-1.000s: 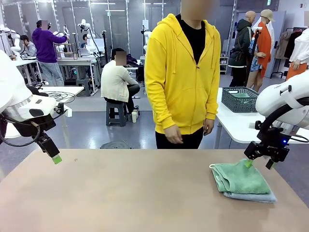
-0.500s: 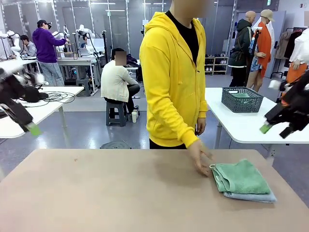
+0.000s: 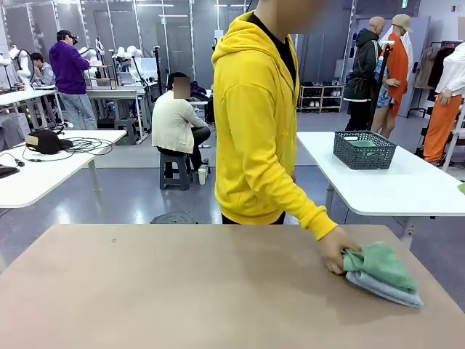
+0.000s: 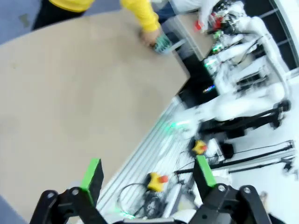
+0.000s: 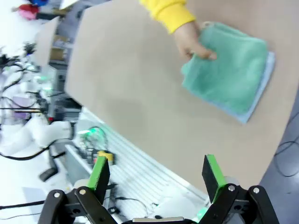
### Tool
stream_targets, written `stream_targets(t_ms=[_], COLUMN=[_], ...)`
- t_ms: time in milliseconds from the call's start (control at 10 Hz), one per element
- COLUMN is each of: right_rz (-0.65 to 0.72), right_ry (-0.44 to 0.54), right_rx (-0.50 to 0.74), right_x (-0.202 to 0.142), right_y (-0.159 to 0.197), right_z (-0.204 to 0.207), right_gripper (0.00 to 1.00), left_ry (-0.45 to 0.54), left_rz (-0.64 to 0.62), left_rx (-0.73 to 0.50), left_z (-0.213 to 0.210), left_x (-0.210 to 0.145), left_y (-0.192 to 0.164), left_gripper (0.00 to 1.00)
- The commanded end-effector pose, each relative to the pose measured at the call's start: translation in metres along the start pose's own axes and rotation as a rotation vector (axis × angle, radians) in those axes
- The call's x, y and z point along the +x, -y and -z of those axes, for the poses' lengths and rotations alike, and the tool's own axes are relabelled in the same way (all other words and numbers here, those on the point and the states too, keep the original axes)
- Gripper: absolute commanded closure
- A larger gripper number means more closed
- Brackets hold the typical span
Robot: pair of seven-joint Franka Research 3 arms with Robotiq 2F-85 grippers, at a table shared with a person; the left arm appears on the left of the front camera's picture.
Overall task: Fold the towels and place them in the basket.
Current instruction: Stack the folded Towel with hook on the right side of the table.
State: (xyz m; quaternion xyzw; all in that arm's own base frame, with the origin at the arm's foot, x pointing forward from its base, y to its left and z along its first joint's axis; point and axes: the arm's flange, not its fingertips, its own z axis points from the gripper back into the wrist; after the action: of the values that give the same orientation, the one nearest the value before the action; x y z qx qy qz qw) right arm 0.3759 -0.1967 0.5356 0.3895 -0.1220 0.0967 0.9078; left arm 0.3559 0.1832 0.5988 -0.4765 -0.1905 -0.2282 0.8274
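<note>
Since a second ago both our arms have pulled back off the table and the person's hand (image 3: 336,249) has come down onto the stacked soft terry towels, sea-green over pale grey-blue (image 3: 381,273), at the table's far right, lifting their left edge. Our left gripper (image 4: 148,173) and right gripper (image 5: 158,173) hang with jaws spread wide, holding nothing. We judge the towels light and floppy, best pinched through both layers at a folded edge; the dark grey lattice plastic basket (image 3: 363,149) sits on the white side table (image 3: 407,190), well apart.
</note>
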Motion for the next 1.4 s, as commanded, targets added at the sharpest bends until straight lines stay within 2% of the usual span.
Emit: stream_targets(t_ms=[0,200,500,600,700,800,1300], right_rz=[0.004,0.025,0.052,0.061,0.058,0.079,0.079], right_ry=[0.018,0.052,0.102,0.124,0.139,0.087,0.087], right_rx=[0.202,0.312,0.392,0.405,0.429,0.374,0.374], right_x=[-0.016,-0.043,-0.082,-0.084,-0.079,-0.085,-0.085], right_y=[0.024,0.043,0.057,0.057,0.055,0.059,0.059], right_z=[-0.018,-0.024,-0.03,-0.031,-0.028,-0.03,-0.03], right_gripper=[0.0,0.0,0.0,0.0,0.0,0.0,0.0], left_ry=[0.119,0.259,0.341,0.358,0.332,0.337,0.337], left_rz=[-0.083,-0.16,-0.251,-0.258,-0.259,-0.28,-0.28], left_rx=[-0.188,-0.272,-0.297,-0.286,-0.271,-0.281,-0.281], left_z=[-0.041,-0.08,-0.104,-0.107,-0.105,-0.071,-0.071], left_x=[-0.021,-0.075,-0.125,-0.125,-0.118,-0.131,-0.131], left_y=[-0.037,-0.081,-0.121,-0.125,-0.129,-0.12,-0.12], left_gripper=[0.02,0.02,0.02,0.02,0.02,0.02,0.02])
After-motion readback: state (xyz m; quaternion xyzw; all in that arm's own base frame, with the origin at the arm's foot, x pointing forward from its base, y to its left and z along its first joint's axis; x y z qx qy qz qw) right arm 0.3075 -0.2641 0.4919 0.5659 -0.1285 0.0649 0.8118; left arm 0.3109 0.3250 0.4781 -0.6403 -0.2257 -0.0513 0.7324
